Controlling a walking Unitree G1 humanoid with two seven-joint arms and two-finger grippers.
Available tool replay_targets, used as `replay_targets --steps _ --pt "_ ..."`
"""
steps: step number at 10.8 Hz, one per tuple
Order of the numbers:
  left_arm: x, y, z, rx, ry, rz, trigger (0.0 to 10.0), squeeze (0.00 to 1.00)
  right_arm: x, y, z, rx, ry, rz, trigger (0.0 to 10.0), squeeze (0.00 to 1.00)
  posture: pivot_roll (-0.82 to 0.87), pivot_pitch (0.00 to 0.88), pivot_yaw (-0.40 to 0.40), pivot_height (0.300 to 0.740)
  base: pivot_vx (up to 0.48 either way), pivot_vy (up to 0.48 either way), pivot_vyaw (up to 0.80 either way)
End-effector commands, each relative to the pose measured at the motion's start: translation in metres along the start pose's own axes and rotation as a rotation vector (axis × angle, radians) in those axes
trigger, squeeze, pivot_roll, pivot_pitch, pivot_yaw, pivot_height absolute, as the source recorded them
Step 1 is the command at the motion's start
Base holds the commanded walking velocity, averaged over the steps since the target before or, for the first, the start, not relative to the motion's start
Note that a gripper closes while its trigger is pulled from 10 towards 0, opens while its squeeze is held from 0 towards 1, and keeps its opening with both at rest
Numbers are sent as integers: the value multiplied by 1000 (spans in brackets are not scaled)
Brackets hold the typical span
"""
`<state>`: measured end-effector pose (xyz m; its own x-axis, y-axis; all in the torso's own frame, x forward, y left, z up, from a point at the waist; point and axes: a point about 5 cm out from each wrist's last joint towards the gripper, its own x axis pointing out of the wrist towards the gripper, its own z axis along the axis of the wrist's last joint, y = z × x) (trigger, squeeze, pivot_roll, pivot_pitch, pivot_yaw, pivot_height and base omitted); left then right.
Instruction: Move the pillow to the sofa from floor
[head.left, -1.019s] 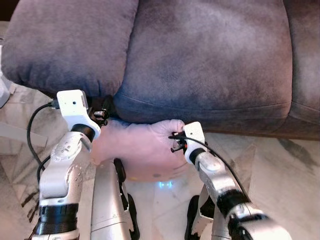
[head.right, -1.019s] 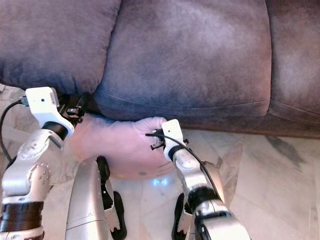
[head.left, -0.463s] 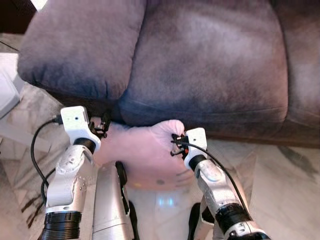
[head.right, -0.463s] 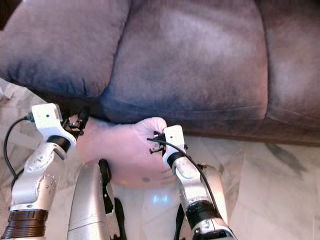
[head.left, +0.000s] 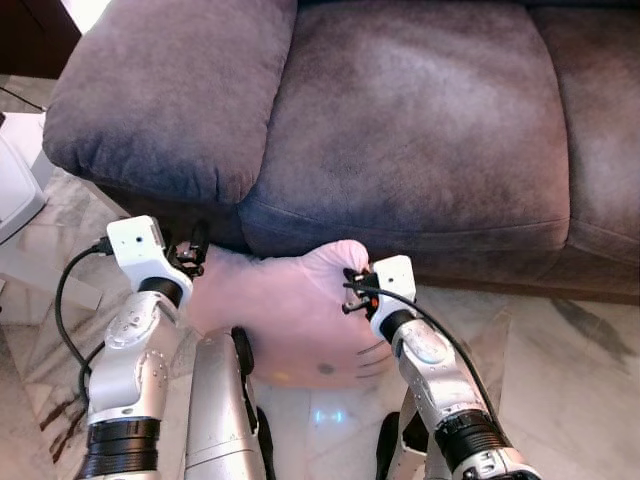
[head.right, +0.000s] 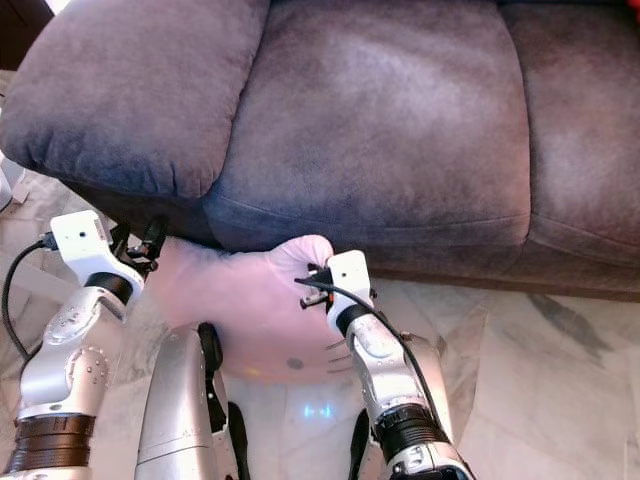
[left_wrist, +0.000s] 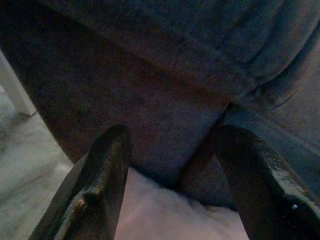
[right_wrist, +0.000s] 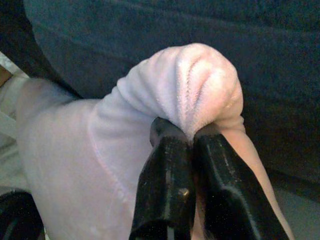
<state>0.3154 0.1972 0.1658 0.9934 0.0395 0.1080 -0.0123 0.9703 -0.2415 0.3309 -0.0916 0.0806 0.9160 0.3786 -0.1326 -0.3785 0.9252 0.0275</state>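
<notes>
A soft pink pillow (head.left: 280, 310) hangs between my arms, low in front of the grey-purple sofa (head.left: 420, 120), its top against the seat's front edge. My right gripper (right_wrist: 187, 145) is shut on a bunched corner of the pillow (right_wrist: 190, 85); in the left eye view it sits at the pillow's right end (head.left: 352, 285). At the pillow's left end is my left gripper (head.left: 197, 245), its fingers (left_wrist: 100, 185) spread wide apart, with the pillow's (left_wrist: 165, 215) edge low between them and the sofa's front beyond.
The sofa's padded arm (head.left: 170, 100) bulges out at the left above my left arm. A white object (head.left: 15, 190) stands on the marble floor (head.left: 570, 390) at the far left. A black cable (head.left: 62, 300) loops beside my left arm. My silver legs (head.left: 220, 420) show below the pillow.
The whole view has shifted and shows more of the sofa. Both grippers stay at the pillow's two ends, and more of the pillow's underside with dark marks shows.
</notes>
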Motion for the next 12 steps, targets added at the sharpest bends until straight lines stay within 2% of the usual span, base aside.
replay_targets --steps 1,3,8,10,12 --pt "-4 3 -9 1 20 13 10000 0 0 -3 25 9 -135 -34 10000 0 198 214 7 492 0 0 0" --pt "-5 3 -11 -5 24 9 10000 0 -2 -4 25 25 -142 -46 10000 0 193 200 11 500 0 0 0" --pt "0 -2 -8 6 6 -14 10000 0 1 -4 27 30 -145 -65 10000 0 194 180 9 572 0 0 0" --pt "1 -2 -8 7 1 -13 10000 0 2 1 29 19 -149 -33 10000 0 191 182 4 608 0 0 0" --pt "2 -2 -7 5 -7 -14 10000 0 2 3 32 22 -159 -21 10000 0 188 181 0 608 0 0 0"
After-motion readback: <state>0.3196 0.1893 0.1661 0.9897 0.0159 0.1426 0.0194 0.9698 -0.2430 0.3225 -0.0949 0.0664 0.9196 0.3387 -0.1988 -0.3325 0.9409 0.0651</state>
